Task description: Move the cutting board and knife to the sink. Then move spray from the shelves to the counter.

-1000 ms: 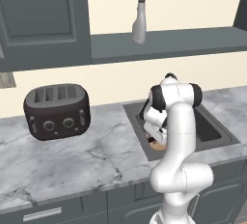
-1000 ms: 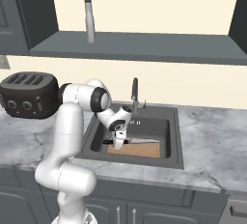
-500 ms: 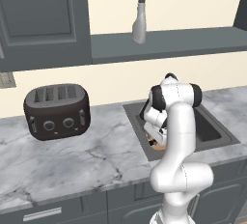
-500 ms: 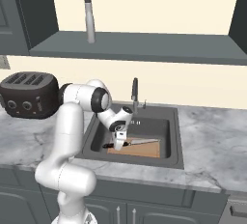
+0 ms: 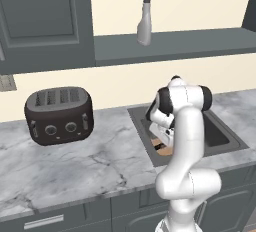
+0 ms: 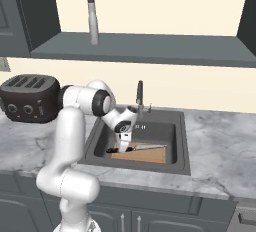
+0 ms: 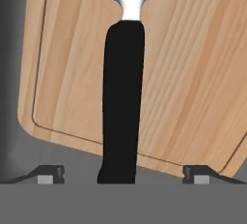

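The light-brown cutting board (image 6: 148, 154) lies flat in the dark sink (image 6: 182, 143); up close its grain shows in the hand view (image 7: 193, 73). The knife (image 7: 123, 102) rests on the board, black handle toward me, silvery blade pointing away. My gripper (image 7: 123, 177) hangs low in the basin (image 6: 122, 145), open, its fingertips (image 7: 48, 175) standing wide on either side of the handle without touching it. In the left base view my arm hides most of the board (image 5: 159, 143). The spray (image 5: 144, 16) stands upright on the shelves (image 5: 190, 46), also seen from the right (image 6: 92, 16).
A dark toaster (image 5: 59, 113) sits on the marble counter (image 5: 90, 161) left of the sink. The curved faucet (image 6: 140, 93) rises at the basin's back edge, close behind my hand. Cabinet doors (image 5: 42, 16) flank the shelf.
My jaws are open around the knife handle, which lies on the board. The arm has barely shifted.
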{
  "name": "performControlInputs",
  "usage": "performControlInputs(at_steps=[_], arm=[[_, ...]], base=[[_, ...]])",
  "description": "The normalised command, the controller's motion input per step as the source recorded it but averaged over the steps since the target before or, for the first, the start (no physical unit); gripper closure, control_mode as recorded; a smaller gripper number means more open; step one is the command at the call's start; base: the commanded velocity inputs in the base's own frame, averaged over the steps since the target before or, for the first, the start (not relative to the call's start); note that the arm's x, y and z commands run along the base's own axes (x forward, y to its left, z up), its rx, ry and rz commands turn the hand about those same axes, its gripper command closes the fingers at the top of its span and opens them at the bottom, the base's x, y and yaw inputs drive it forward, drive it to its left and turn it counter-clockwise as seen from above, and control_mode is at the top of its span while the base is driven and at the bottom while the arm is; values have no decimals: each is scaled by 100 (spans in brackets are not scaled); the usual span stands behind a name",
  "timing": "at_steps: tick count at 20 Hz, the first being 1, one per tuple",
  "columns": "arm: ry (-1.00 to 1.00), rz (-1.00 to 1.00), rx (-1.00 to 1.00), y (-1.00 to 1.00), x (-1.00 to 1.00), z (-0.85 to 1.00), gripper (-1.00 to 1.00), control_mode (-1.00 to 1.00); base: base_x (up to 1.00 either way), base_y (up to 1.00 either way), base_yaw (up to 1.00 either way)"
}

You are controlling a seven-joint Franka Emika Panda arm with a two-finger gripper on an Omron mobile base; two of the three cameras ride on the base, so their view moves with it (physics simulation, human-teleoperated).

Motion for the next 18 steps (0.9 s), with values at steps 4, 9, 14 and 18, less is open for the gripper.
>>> performControlInputs(at_steps=[4, 9, 14, 18], arm=[[0, 2, -3, 2, -6, 56, -100, -100], [0, 0, -6, 2, -13, 58, -100, -100], [0, 0, -3, 0, -19, 51, -100, -100], [0, 0, -2, 0, -17, 56, -100, -100]], base=[[0, 0, 0], [0, 0, 0], [0, 0, 0], [0, 0, 0]])
